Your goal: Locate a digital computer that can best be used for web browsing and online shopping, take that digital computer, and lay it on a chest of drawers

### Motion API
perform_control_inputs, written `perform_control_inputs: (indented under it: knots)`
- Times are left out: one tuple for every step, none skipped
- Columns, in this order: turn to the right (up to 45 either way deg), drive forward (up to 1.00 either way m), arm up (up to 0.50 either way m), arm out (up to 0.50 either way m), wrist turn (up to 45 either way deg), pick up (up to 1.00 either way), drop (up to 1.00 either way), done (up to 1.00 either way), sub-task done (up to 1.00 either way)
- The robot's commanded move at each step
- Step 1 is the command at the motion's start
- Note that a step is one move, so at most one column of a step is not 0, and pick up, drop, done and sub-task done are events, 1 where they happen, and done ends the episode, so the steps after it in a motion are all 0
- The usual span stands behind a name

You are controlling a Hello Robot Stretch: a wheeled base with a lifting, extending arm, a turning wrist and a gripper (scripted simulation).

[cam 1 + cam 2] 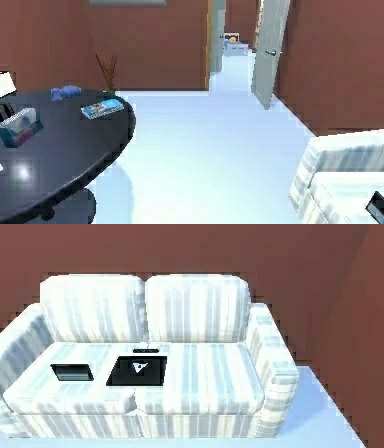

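Note:
On the seat of a white striped sofa lies a flat black slab with a pale mark on it, near the seam between the two seat cushions. To its left, on the same cushion, rests a smaller dark flat device with a grey face. Just behind the black slab lies a small dark bar-shaped thing. I cannot tell from its shape whether either flat thing is a computer.
A dark round table fills the forward view's left, carrying a blue blob, a small flat light-blue item and a box. The sofa's end sits at bottom right. Pale floor leads to an open doorway.

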Motion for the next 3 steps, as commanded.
perform_control_inputs:
  knots:
    - [45.0, 0.0, 0.0, 0.0, 0.0, 0.0, 0.0, 0.0, 0.0]
    - [45.0, 0.0, 0.0, 0.0, 0.0, 0.0, 0.0, 0.0, 0.0]
    - [0.0, 0.15, 0.0, 0.0, 0.0, 0.0, 0.0, 0.0, 0.0]
